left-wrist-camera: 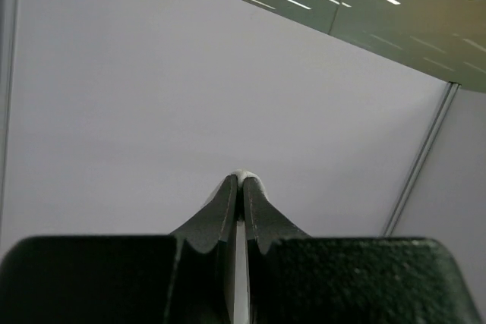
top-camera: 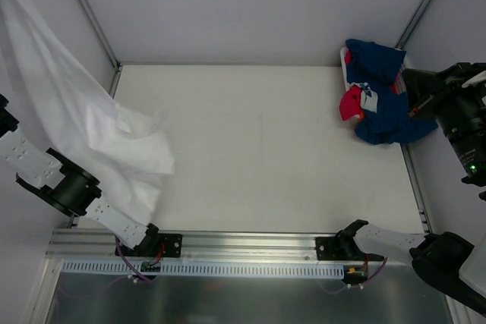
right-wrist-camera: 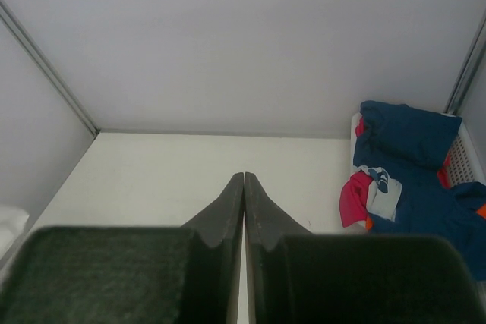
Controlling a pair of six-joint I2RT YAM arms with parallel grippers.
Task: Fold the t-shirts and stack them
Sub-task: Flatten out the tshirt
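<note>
Pinches rumpled white t-shirt (top-camera: pixel 76 104), hanging left, in left end effector (left-wrist-camera: pixel 241 184); holds right end effector (right-wrist-camera: pixel 244 180) clenched, empty. Far right: heaped navy and pinkish-red t-shirts (top-camera: pixel 383 100), print unreadable.

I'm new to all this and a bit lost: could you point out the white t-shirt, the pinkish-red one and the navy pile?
white t-shirt (top-camera: pixel 91 130), top view, its hanging middle.
pinkish-red t-shirt (top-camera: pixel 350 104), top view, its bunched fold.
navy t-shirts (top-camera: pixel 391 117), top view, the heap's middle.
</note>
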